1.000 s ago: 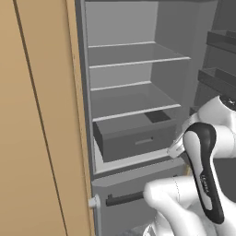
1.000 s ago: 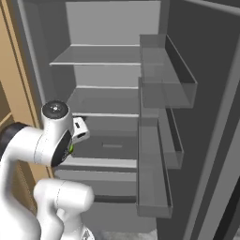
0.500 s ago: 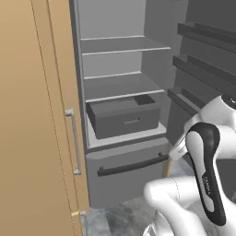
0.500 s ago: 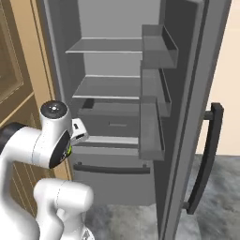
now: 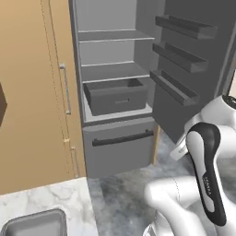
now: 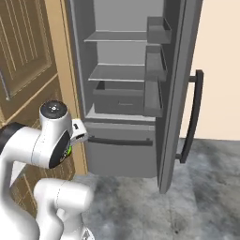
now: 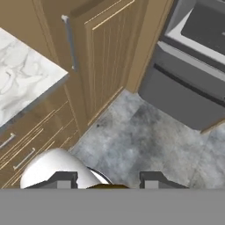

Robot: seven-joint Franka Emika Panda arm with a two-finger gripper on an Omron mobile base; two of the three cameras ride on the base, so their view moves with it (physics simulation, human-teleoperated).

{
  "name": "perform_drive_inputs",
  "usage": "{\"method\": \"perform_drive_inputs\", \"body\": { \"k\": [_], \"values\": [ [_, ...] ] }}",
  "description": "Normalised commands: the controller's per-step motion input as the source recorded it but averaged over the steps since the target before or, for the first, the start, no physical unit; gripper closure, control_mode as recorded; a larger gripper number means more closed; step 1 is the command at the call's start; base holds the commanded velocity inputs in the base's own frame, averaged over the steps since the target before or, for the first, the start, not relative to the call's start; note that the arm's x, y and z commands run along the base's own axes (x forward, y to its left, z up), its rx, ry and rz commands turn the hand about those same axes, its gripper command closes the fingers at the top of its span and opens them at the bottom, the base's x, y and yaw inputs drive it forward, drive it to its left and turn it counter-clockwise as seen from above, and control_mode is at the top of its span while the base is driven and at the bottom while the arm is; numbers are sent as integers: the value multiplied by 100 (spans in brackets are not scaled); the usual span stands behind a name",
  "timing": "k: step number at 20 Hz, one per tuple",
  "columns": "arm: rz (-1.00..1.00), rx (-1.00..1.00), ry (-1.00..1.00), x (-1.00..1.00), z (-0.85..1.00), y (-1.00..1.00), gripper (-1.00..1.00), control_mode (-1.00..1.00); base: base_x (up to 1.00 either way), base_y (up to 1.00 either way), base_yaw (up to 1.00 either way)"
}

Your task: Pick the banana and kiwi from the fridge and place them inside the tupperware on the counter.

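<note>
Jaws sat part-closed w/ a brown-yellow sliver between the finger tips (image 7: 61,179) in the hand view. That read as the banana (image 7: 108,186), pinched near one dark end, tho too little showed to be sure of the hold. The hand pointed down at the grey floor (image 7: 145,132), w/ the tan cupboard (image 7: 105,52) to one side and the fridge (image 5: 115,55) base to the other.

The fridge stood open at the far side, dark drawer (image 5: 115,94) on its lower shelf. The tupperware (image 5: 34,215) lay at the near left corner of the marbled tabletop (image 5: 60,193), well apart from the fridge.

Risks from here, as I judged them:
- Grip was the big one. If the jaws only had the banana by its tip, a fast swing to the left could've let it pivot or slip out, and it'd have dropped to the floor.
- The hand looked to be above the tabletop edge. Dipping on the way across could've knocked the fruit or the finger tips into the stone lip or the drawer fronts below it.
- The tupperware was barely longer than the fruit, so a crooked release could've left the banana propped across the rim, or tipped out.
- The open fridge door (image 6: 180,70) hung close on the right. A wide elbow swing might've clipped it.
</note>
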Motion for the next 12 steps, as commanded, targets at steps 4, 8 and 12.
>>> {"method": "perform_drive_inputs", "body": {
  "k": [4, 8, 12],
  "values": [
    [0, 0, 0, 0, 0, 0, 100, 100, -62, 0, 29],
    [0, 0, 0, 0, 0, 0, 100, 100, -45, 0, 36],
    [0, 0, 0, 0, 0, 0, 100, 100, -41, 0, 43]
  ]
}}
